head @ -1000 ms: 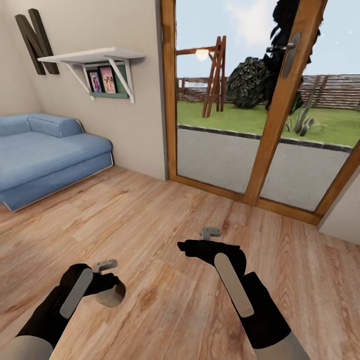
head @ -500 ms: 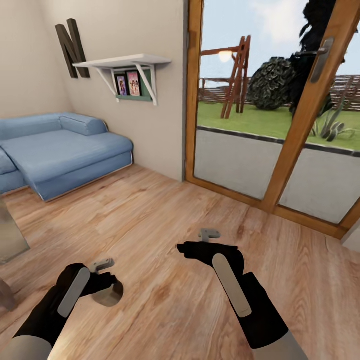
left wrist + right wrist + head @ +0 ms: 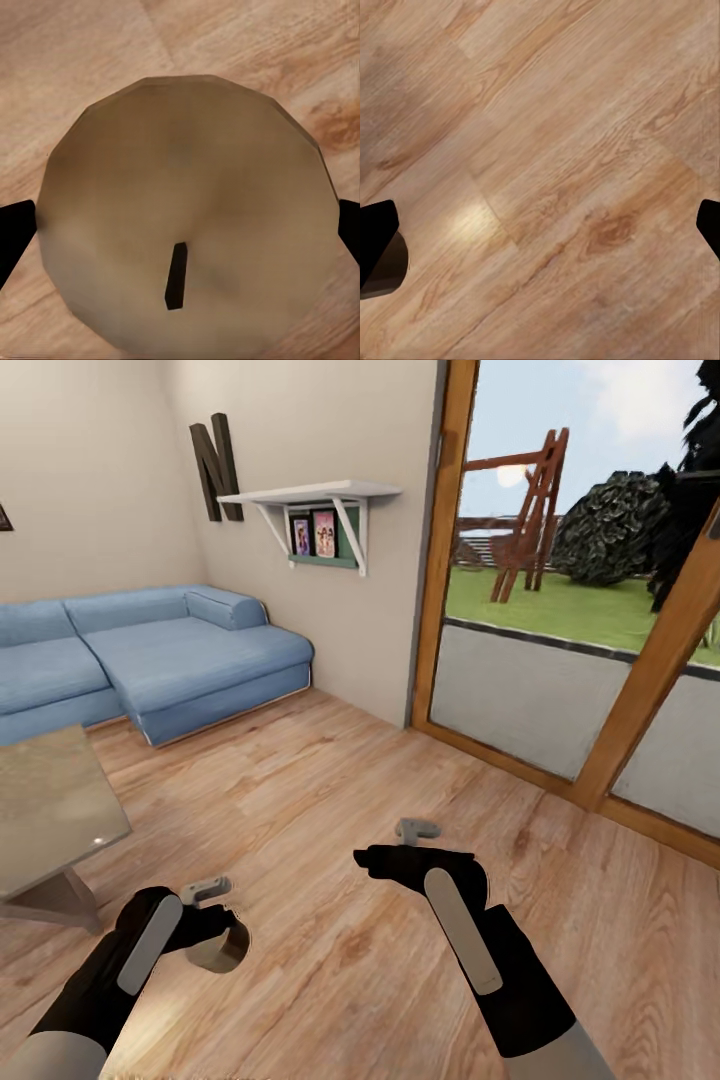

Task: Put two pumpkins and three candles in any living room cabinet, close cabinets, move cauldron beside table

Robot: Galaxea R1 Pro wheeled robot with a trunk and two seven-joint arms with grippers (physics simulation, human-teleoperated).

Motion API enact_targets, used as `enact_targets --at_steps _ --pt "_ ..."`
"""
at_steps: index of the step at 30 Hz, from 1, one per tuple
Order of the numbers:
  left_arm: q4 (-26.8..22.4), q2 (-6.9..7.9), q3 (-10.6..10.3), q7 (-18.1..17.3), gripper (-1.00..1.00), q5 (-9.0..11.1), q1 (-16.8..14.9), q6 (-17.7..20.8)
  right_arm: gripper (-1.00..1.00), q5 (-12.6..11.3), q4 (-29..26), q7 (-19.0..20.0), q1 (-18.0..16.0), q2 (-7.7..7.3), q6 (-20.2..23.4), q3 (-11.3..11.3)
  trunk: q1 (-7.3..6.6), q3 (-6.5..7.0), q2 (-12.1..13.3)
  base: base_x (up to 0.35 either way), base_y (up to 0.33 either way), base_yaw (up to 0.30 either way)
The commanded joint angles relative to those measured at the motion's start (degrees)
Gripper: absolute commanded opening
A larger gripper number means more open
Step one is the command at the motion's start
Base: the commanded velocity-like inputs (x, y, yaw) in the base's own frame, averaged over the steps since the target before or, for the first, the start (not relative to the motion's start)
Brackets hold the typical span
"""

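One candle [image 3: 218,950] sits in my left tool [image 3: 215,920], gripped at its sides and carried low above the wooden floor [image 3: 330,810], clear of the boards. It is a short, stubby cylinder, pale beige-tan, and stands roughly upright, its flat top turned up toward the tool. From my left wrist, the candle's top [image 3: 187,240] is a broad, faceted disc, tan with a softer, paler middle, and a small dark wick [image 3: 175,276] stands off centre on it. My two dark fingertips [image 3: 15,232] press against opposite edges of the disc.
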Motion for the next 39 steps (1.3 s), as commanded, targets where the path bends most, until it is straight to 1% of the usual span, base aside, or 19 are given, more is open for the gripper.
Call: enact_targets --at_steps 1,39 --pt "-0.04 0.05 -0.16 0.57 -1.00 0.61 -0.04 0.07 1.00 -0.60 -0.06 -0.60 -0.03 0.00 0.12 0.03 -0.24 0.13 0.39 0.000 0.000 0.289" --pt "0.58 0.06 0.02 0.57 -1.00 0.61 -0.04 0.00 1.00 -0.54 -0.06 -0.60 -0.03 0.00 0.12 0.11 -8.58 6.95 15.63 0.000 0.000 0.289"
